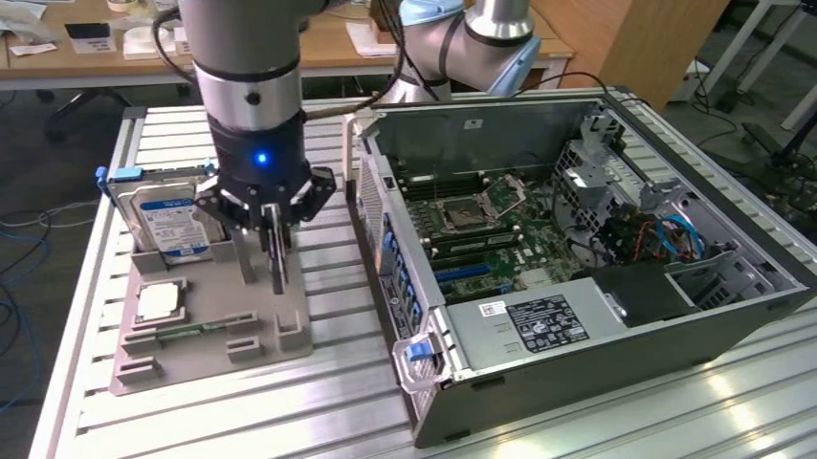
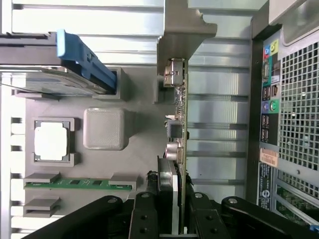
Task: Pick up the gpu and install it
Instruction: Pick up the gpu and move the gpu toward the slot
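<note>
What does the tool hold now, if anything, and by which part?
The tool holds the gpu by its upper edge, a finger on each face, the card upright over the grey tray.

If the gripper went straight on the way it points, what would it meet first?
The grey tray directly below, with the gpu already lifted in the gripper; the gripper seems to be at the card's top edge, though depth is unclear.

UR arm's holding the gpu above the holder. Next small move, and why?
Probably a short straight lift further. The gripper holds the gpu, which hangs on edge above the grey holder. The hard drive stands close on one side and the open computer case on the other, so any sideways move this low could knock it.
</note>
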You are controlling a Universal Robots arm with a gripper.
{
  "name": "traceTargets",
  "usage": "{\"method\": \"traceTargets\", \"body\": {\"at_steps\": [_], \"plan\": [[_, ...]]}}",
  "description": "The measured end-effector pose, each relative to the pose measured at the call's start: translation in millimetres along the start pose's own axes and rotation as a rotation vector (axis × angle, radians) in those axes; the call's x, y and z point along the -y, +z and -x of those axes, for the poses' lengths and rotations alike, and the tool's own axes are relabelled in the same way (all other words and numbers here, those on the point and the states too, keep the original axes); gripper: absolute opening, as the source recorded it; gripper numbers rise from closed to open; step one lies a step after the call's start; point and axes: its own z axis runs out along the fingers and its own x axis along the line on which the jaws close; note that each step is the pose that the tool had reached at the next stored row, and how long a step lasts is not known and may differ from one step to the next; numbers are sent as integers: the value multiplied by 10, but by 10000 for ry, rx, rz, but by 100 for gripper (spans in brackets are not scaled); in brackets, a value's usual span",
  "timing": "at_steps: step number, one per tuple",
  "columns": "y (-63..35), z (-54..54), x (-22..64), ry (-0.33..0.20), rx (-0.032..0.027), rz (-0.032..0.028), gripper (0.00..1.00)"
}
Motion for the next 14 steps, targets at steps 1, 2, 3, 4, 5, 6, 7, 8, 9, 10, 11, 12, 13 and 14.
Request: {"method": "traceTargets", "body": {"at_steps": [1,2,3,4,5,6,7,8,9,10,11,12,13,14], "plan": [[-44,-1,-2,-1,0,0,28],[-89,-1,-5,-1,1,0,28],[-134,-2,-7,-1,0,0,28],[-182,-3,-10,0,0,0,28],[-226,-4,-12,0,1,0,28],[-271,-5,-15,0,1,0,28],[-315,-5,-17,-1,1,0,28],[-360,-6,-20,0,1,0,28],[-406,-7,-22,0,0,0,28],[-454,-8,-24,-1,1,0,28],[-499,-9,-27,0,1,0,28],[-543,-10,-30,0,1,1,28],[-588,-10,-32,-1,2,0,28],[-632,-11,-34,-1,0,0,28]]}}
